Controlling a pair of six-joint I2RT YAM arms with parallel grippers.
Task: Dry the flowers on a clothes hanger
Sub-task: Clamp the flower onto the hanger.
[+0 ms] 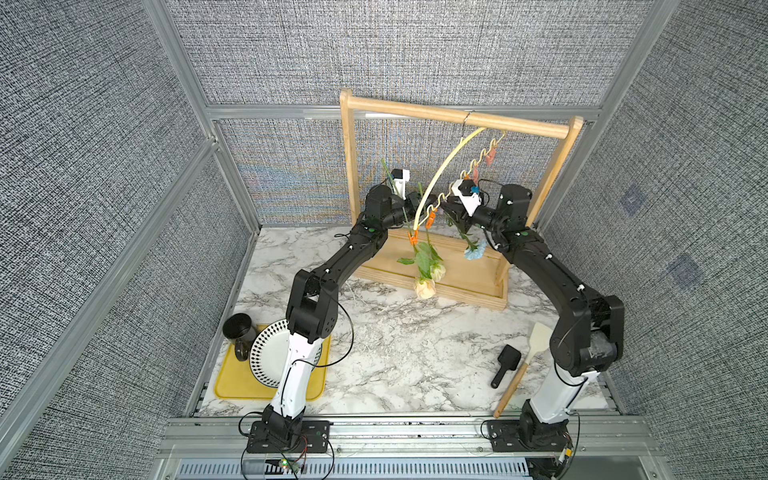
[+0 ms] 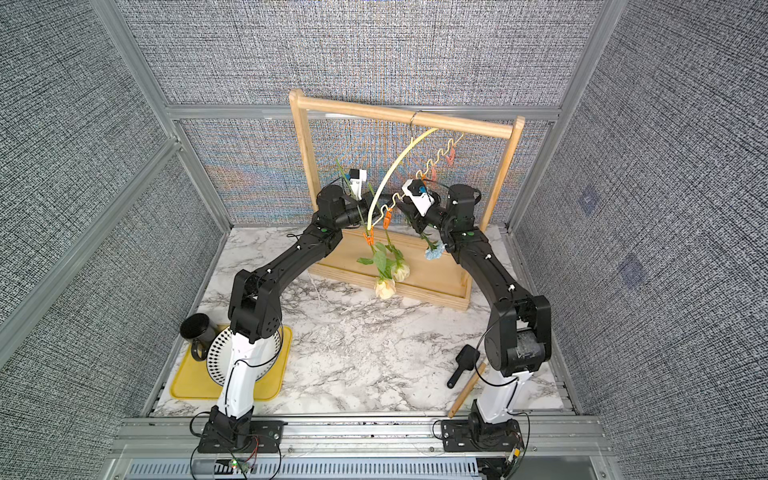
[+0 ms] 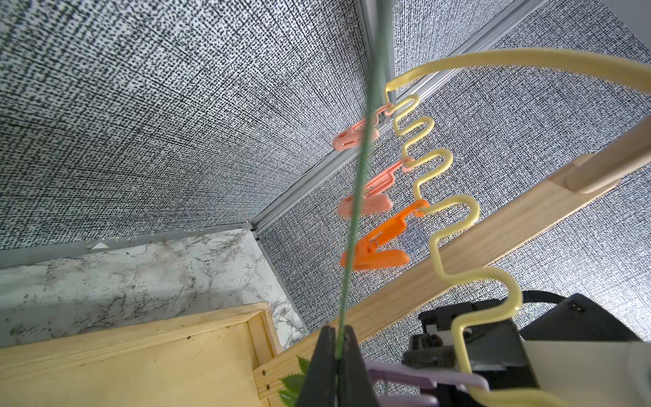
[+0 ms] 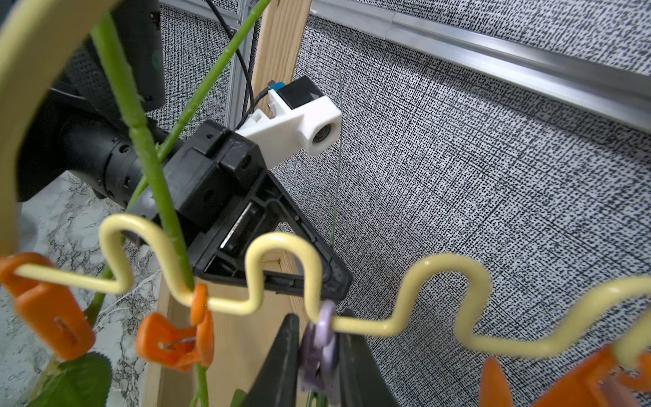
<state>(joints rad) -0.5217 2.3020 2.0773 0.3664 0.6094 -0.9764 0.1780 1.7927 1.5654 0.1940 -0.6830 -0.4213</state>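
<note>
The clothes hanger is thin and pale yellow: a smooth arc above, a wavy bar beneath, and small clips strung in the bar's dips. In both top views it is hooked over the top bar of the wooden rack, which stands at 12 o'clock on the marble table. It hangs steeply tilted, one end high by the bar, the other low, toward 7 o'clock from the hook.

All three flowers hang head down over the rack's base. Two orange clips at the low end each pinch a thick green stem that sticks up past the bar. The peach rose hangs lowest, with the pale yellow rose just beside it at its 1 o'clock and broad green leaves above both. The light-blue bloom, small and fluffy, hangs apart at their 2 o'clock. Farther up the bar come a purple clip, another orange one and two pink clips.

The left gripper is clamped on a thin stem that runs well past its fingertips. The right gripper has the purple clip between its fingers, both close against the clip's sides. The two grippers stand close together at the bar's lower half.

At 7 o'clock a yellow tray carries a black mug and a plate. At 4 o'clock lie a spatula and a black brush.
</note>
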